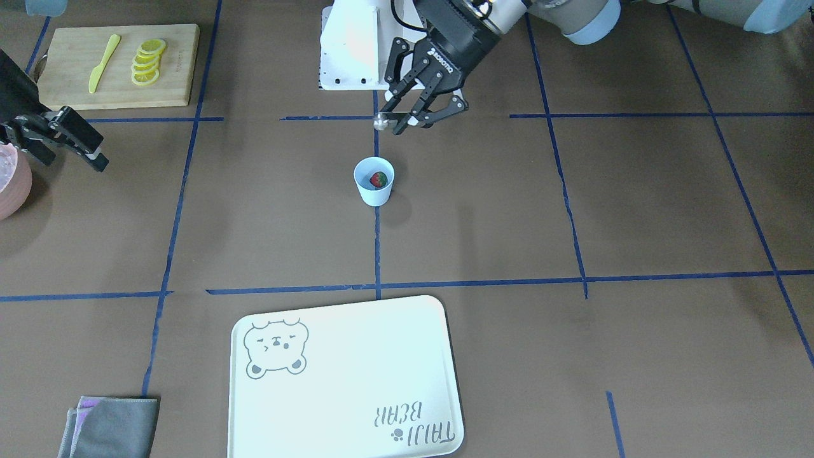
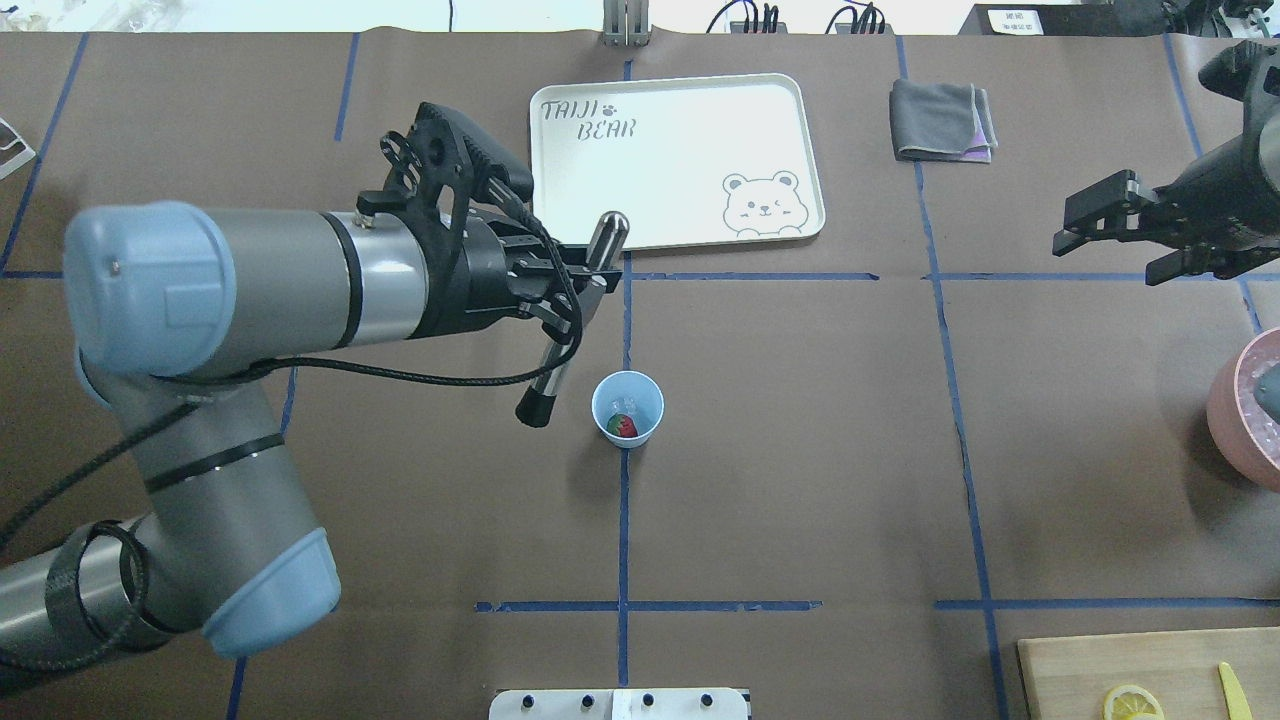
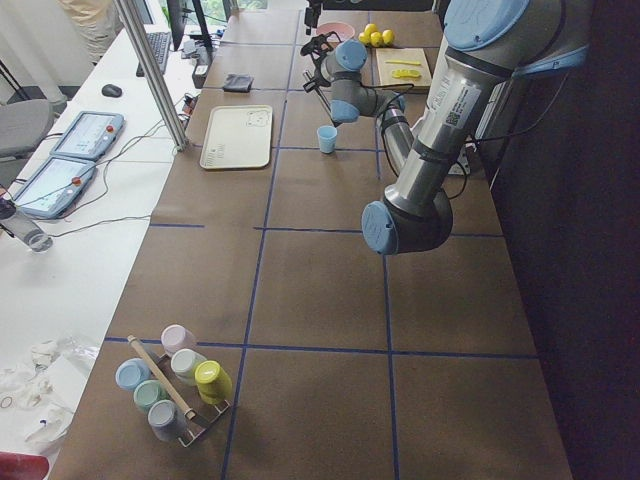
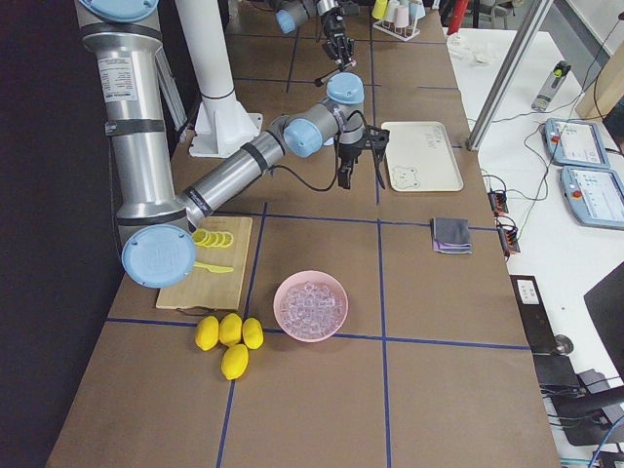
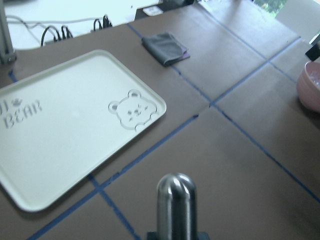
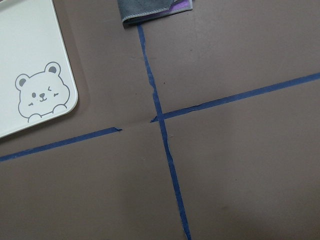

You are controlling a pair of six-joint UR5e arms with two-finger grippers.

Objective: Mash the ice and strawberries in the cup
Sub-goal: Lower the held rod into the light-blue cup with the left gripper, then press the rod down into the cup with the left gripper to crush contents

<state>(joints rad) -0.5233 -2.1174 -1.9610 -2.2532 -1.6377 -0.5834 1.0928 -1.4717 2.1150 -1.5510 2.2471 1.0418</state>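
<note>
Between the fingers of the left gripper (image 2: 578, 290) sits a metal pestle (image 2: 553, 365), clenched around its middle and tilted. Its silver knob points toward the tray, and its black tip is lower, but still well above the cup's height and off to its side. The cup stands upright near the middle of the table (image 2: 800, 450), on a blue tape line. One strawberry (image 2: 622, 427) lies in it against the wall nearer the robot. Pale lumps of ice (image 2: 627, 403) beside the berry are hard to make out.

The right gripper (image 2: 1110, 238) hangs near the table's right end with its jaws spread and nothing between them. A pink bowl (image 2: 1235, 415) holding more ice sits at that end, just beside the gripper. A white bear-printed tray (image 2: 680, 160) lies along the edge opposite the robot, with a folded grey cloth (image 2: 940, 120) near it. A wooden cutting board (image 1: 114, 67) occupies the corner by the robot's right side, carrying lemon slices (image 1: 147, 62) and a yellow knife (image 1: 103, 62).
</note>
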